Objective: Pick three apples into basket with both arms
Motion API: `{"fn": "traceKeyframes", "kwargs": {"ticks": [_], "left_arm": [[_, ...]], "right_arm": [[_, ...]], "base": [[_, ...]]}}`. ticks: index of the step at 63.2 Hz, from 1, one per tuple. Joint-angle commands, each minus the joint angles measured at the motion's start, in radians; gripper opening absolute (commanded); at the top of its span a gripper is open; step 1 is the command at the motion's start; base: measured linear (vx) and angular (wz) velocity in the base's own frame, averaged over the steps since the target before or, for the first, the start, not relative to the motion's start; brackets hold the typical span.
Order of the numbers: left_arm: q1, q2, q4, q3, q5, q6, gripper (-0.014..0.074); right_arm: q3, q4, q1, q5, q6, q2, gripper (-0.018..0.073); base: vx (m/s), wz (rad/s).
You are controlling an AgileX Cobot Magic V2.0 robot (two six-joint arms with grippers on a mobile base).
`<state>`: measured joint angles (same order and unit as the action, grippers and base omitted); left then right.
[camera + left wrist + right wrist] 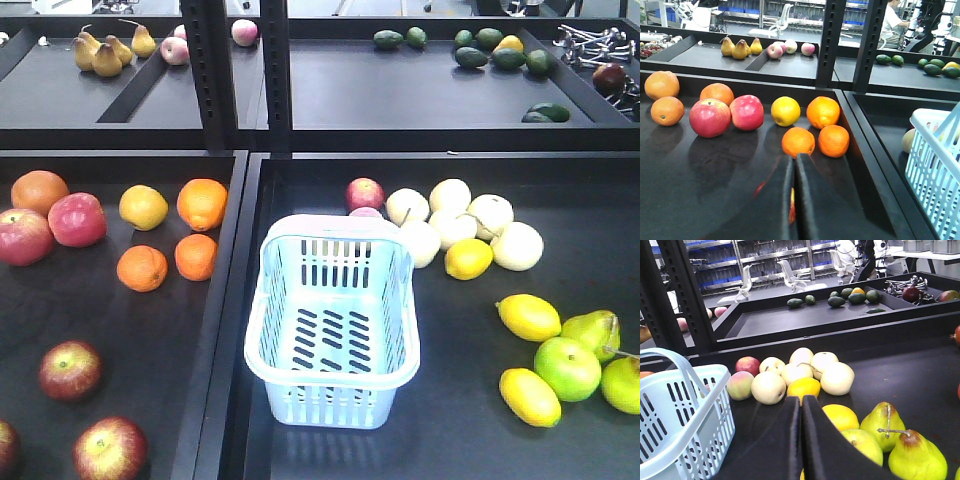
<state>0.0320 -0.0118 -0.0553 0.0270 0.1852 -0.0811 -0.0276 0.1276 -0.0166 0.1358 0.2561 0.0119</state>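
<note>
Basket (335, 405) at centre frame, apples (70, 370) at lower left.
The pale blue basket stands upright on the black worktop (460, 430). Three dark red apples lie on the left tray (180, 390) in the lower left corner, well apart from it, one cut by the frame edge. At bottom centre of each wrist view, the left pincer (794, 159) and the right pincer (801, 399) have their fingers pressed together, gripping nothing.

The basket (335, 405) is moulded of smooth, pale blue plastic with a faint sheen. The tray floor (120, 330) is finished in matt black, though dim reflections are carried on it. A waxy gloss is shown by the apples (70, 370), a finely dimpled peel by the oranges (202, 203).
</note>
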Motion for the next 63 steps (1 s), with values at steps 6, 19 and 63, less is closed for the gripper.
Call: {"fn": "traceKeyframes", "kwargs": {"ticks": [6,19,63], "left_arm": [[0.000,-0.015,-0.002,0.004,-0.070,-0.004,-0.0006],[0.000,-0.015,-0.002,0.004,-0.070,-0.004,-0.0006],[0.000,-0.015,-0.002,0.004,-0.070,-0.004,-0.0006]], "right_arm": [[-0.015,0.002,-0.004,-0.074,-0.005,0.013,-0.0004],[-0.015,0.002,-0.004,-0.074,-0.005,0.013,-0.0004],[-0.015,0.002,-0.004,-0.074,-0.005,0.013,-0.0004]], "base": [[0.03,0.02],[0.01,0.02],[0.00,0.00]]}}
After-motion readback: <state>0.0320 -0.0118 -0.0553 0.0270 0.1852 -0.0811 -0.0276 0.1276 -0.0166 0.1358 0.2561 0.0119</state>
